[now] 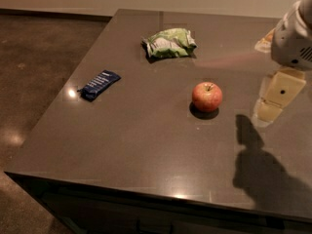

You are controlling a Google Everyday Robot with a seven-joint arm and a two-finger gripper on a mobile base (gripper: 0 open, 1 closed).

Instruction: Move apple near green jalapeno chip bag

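Observation:
The apple (207,96), red with yellowish patches and a short stem, sits upright on the dark table (146,145), right of the middle. The green jalapeno chip bag (169,43), light green and white and wrinkled, lies at the back centre of the table, well apart from the apple. My gripper (273,101) hangs above the table at the right edge of the view, to the right of the apple and not touching it. It holds nothing that I can see. The white arm housing (292,38) rises above it.
A flat dark blue packet (100,84) lies near the table's left edge. My gripper's other finger (265,40) shows at the back right, partly hidden behind the arm. The arm's shadow (261,169) falls on the front right of the table. Brown floor lies to the left.

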